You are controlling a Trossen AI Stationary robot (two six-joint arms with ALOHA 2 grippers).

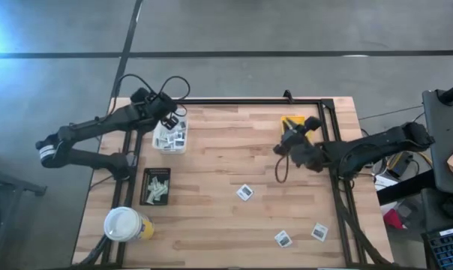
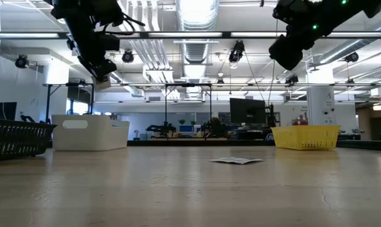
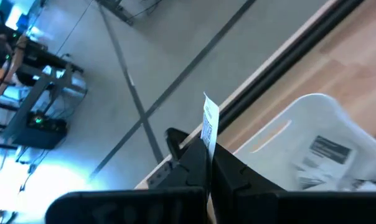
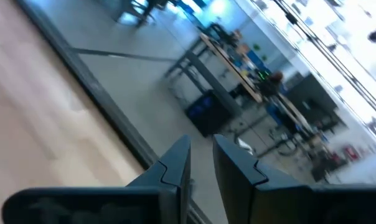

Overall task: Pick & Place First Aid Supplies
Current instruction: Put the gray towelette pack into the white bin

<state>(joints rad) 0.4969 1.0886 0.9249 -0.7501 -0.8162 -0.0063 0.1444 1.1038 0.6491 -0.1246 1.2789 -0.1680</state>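
Left wrist view: left hand (image 3: 208, 163) clamped on one small flat white packet with dark printed lines (image 3: 210, 123), pinched by its lower end between the dark fingers (image 3: 194, 163). Packet standing on edge, long axis running straight out from the fingertips, free end pointing away from the hand. White plastic tray with a handle slot (image 3: 300, 121) just beyond and to one side of the hand, already holding other printed packets.

High view: left hand (image 1: 169, 120) poised at the far edge of the white tray (image 1: 170, 147), so likely the placing step, packet carried and not yet let go. Next move probably calls for easing the hand fully over the tray's opening, lowering, then parting the fingers so the thin packet drops flat inside rather than catching on the wall.

Right hand (image 1: 295, 140) raised off the wooden bench (image 1: 234, 157), beside the yellow basket (image 1: 290, 121); fingers narrowly parted in the right wrist view, nothing between them. Loose packets (image 1: 245, 192) on the bench nearer than that hand, well apart from it.
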